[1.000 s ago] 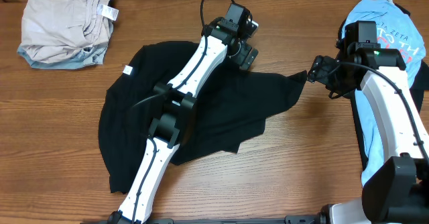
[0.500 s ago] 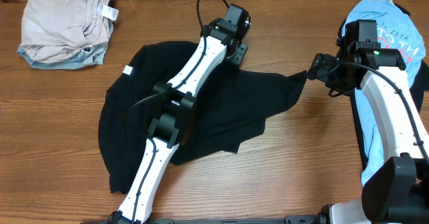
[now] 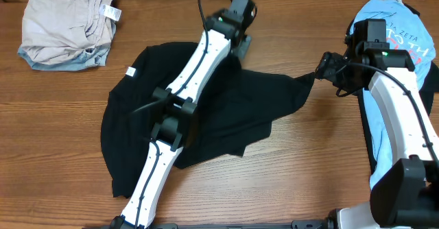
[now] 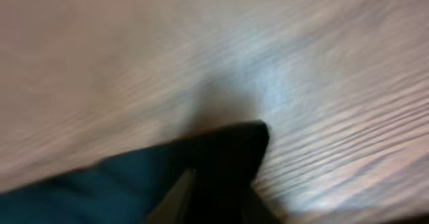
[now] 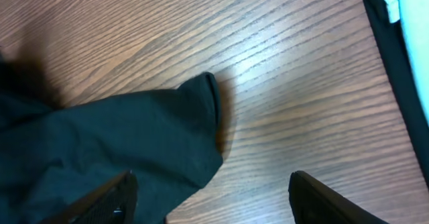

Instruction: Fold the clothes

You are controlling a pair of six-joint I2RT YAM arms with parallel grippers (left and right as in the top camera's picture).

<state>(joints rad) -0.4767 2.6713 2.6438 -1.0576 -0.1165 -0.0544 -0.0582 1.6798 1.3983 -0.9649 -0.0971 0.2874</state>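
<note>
Left arm: it reaches from the near table edge diagonally up and to the right, lying across the black shirt (image 3: 233,112), with its elbow over the middle of the cloth and the white forearm running straight on to the wrist.
Left gripper (image 3: 241,46): it sits at the far edge of the shirt, below the wrist and pointing down at the table (image 3: 288,181). It is a grey blur in the overhead view.
Left fingers: they are almost closed. The left wrist view is smeared and shows a dark point of cloth over wood grain.
Right arm: it rises along the right side of the table, bends at the upper joint over the light blue T-shirt (image 3: 396,22), and turns inward toward the shirt's right-hand sleeve.
Right gripper (image 5: 211,200): it is held over the tip of that sleeve, well above the wood.
Right fingers (image 5: 114,196): they are spread wide. One pad is over the black cloth and the other over bare table, and neither pinches the fabric.
Black shirt, position: it is spread out, rumpled, across the middle of the table. Its white tag shows at the left edge, and the sleeve point stretches right to the right gripper.
Beige clothes (image 3: 65,23): they are folded in a pile at the far left corner, well apart from both arms.
Light blue T-shirt, position: it lies at the far right, partly under the right arm.
</note>
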